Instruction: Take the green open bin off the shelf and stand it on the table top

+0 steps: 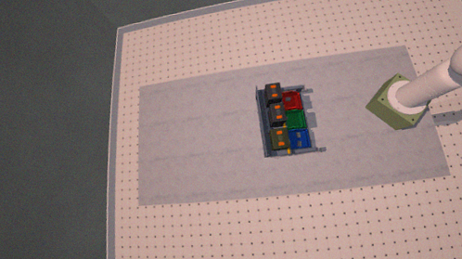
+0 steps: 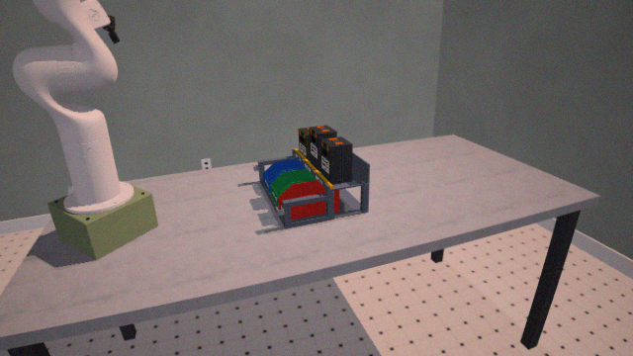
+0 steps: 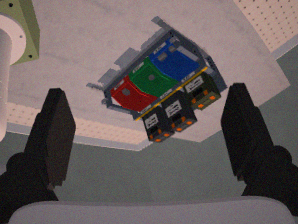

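The white arm (image 1: 430,82) (image 2: 86,148) stands upright at the left of the exterior view, bending back and then forward in an S shape, its top cut off by the frame. In the top view it reaches out past the right edge. The black gripper (image 2: 113,31) (image 3: 147,104), at the upper left of the exterior view, tilts downward. In the wrist view its fingers stand wide apart at left and right, holding nothing.
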`<state>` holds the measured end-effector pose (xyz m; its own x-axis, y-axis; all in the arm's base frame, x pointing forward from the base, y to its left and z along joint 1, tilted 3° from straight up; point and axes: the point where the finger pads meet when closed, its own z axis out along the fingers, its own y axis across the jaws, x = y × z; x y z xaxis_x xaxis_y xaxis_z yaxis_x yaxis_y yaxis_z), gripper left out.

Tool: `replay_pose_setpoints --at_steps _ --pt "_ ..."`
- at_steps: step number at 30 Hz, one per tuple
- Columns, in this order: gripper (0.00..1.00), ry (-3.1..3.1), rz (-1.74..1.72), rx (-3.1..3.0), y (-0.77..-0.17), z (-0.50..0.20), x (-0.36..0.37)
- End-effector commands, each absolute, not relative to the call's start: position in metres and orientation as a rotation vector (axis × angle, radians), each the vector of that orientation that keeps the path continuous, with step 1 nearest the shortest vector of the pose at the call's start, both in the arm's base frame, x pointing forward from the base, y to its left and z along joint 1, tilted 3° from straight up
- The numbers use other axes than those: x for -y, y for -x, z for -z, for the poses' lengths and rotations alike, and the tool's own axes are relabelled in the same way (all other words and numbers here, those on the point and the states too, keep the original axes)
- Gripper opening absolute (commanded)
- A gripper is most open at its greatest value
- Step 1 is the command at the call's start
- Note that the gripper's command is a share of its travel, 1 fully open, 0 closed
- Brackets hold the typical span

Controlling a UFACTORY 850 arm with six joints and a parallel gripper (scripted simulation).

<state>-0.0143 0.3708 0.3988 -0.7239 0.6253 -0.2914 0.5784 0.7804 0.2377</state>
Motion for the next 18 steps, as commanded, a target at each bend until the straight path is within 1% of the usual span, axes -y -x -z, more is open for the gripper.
replay_pose_setpoints --at_steps 1,15,18 --pt "1.00 -0.919 -0.186 -2.617 0.0144 -0.3995 -0.3713" --pt "1.00 -0.919 -0.186 -2.617 0.0144 -0.3995 -0.3713" --pt "1.00 -1.131 -0.156 -2.594 0.0144 -0.3995 -0.3713"
